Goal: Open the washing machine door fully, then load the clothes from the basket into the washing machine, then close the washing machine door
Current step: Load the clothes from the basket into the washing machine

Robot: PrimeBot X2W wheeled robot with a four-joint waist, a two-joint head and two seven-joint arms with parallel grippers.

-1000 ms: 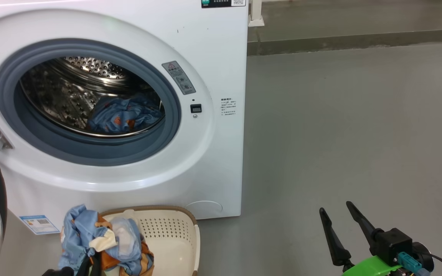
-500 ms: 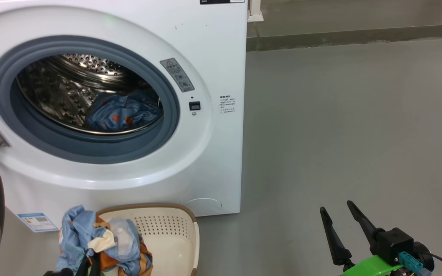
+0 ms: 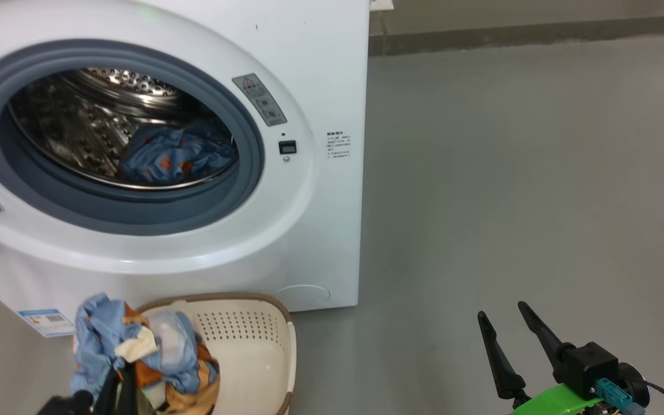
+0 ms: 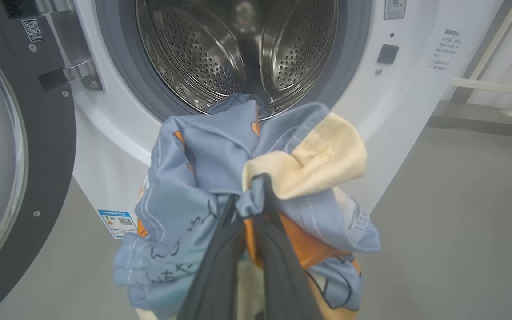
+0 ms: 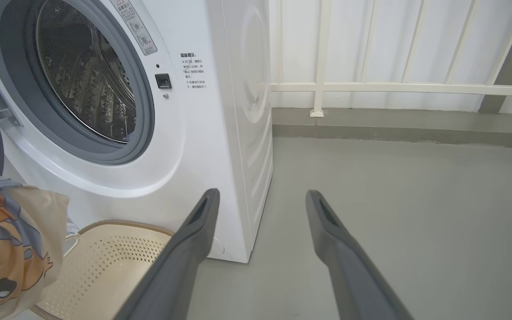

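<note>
Meanwhile our view has dipped slightly (the camera, not the things): our left gripper [image 4: 248,192] stays pinched on the clothes [image 4: 202,160] over the basket [image 3: 251,334]. The right gripper [image 3: 502,310] gapes empty. The washer [image 3: 309,230] comes next, we judge.

My left hand [image 4: 248,195] sits at 7 o'clock in the head view, fingers pinched on the clothes [image 4: 194,178], seemingly tight. My right hand [image 3: 502,311] hangs at 5 o'clock, fingers spread apart, pointing toward 11 o'clock.

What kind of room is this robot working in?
Probably a laundry corner, perhaps on a balcony: a front-loading washing machine, a perforated basket on the grey floor, and a pale railing beyond.
</note>
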